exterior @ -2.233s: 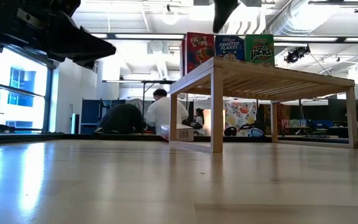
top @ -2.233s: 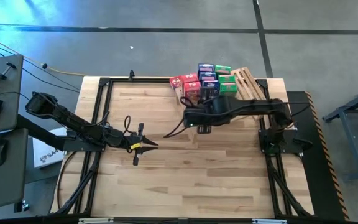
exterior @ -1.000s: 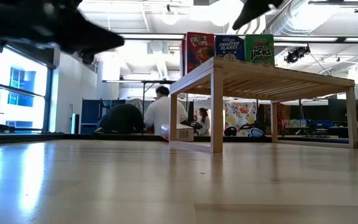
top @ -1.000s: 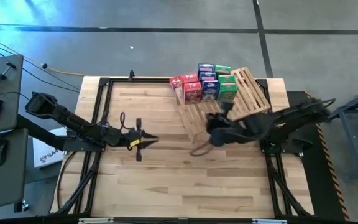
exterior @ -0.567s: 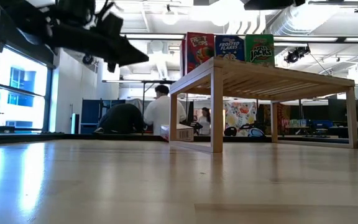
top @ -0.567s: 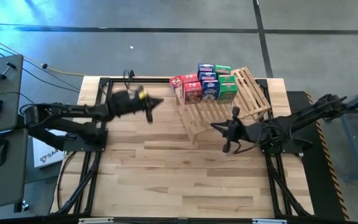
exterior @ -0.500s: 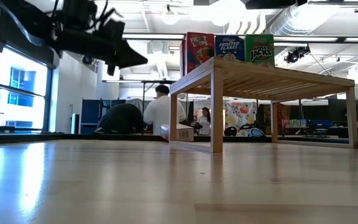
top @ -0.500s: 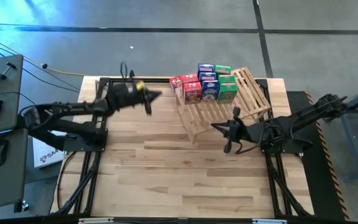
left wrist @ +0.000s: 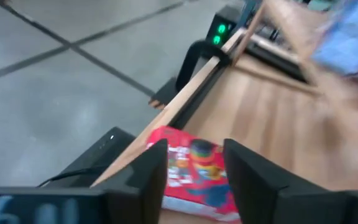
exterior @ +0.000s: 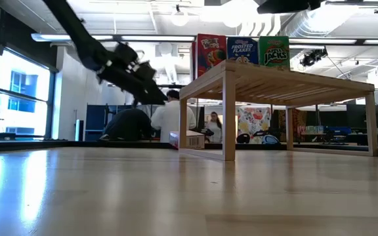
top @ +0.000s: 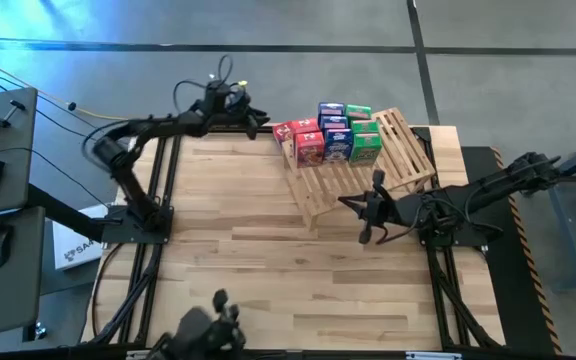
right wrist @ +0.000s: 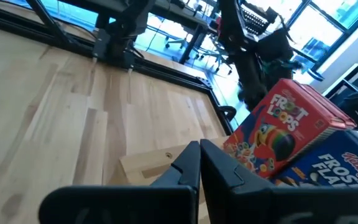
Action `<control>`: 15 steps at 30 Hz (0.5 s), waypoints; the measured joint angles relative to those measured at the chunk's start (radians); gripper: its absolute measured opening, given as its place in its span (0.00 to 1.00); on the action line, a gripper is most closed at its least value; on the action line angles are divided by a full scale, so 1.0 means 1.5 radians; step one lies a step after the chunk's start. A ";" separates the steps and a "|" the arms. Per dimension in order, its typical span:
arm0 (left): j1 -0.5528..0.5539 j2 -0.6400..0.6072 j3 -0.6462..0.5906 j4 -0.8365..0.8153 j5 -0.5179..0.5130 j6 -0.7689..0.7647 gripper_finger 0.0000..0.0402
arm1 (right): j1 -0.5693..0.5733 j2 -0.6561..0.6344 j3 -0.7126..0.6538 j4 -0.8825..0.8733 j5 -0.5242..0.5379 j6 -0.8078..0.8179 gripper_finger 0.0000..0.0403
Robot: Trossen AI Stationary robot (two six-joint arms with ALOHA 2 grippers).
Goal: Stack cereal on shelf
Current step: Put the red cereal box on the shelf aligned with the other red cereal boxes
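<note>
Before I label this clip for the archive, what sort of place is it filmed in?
Probably a robotics lab in an open office or workshop. The low view shows exposed ceiling ducts, people at desks behind the table, and cereal boxes staged on a wooden shelf.

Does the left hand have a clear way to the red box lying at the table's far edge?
Probably yes. The left hand is open beside the lying red box, which shows between its fingers with nothing between.
</note>
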State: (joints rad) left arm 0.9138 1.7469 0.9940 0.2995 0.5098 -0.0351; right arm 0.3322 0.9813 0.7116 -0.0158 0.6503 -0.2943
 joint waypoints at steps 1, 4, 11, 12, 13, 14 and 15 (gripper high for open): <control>0.002 0.026 0.022 -0.008 0.000 0.008 0.39 | -0.004 0.000 0.000 0.000 -0.005 0.000 0.00; 0.004 0.091 0.079 -0.044 0.001 0.032 0.47 | -0.017 0.000 0.000 -0.001 -0.020 -0.002 0.00; -0.006 0.167 0.144 -0.110 0.002 0.115 0.53 | -0.039 0.000 0.000 -0.007 -0.051 -0.002 0.00; -0.008 0.172 0.148 -0.110 0.003 0.120 0.53 | -0.041 0.000 0.000 -0.010 -0.052 -0.002 0.00; -0.009 0.177 0.150 -0.110 0.004 0.125 0.53 | -0.043 0.000 0.000 -0.013 -0.056 -0.002 0.00; -0.010 0.180 0.150 -0.111 0.004 0.130 0.52 | -0.044 0.000 0.000 -0.014 -0.055 -0.002 0.00; -0.011 0.181 0.150 -0.112 0.004 0.135 0.52 | -0.044 0.000 0.000 -0.014 -0.055 -0.002 0.00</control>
State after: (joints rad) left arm 0.8969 2.0180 1.2198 0.1308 0.5152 0.1676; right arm 0.2660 0.9817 0.7116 -0.0374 0.5671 -0.2968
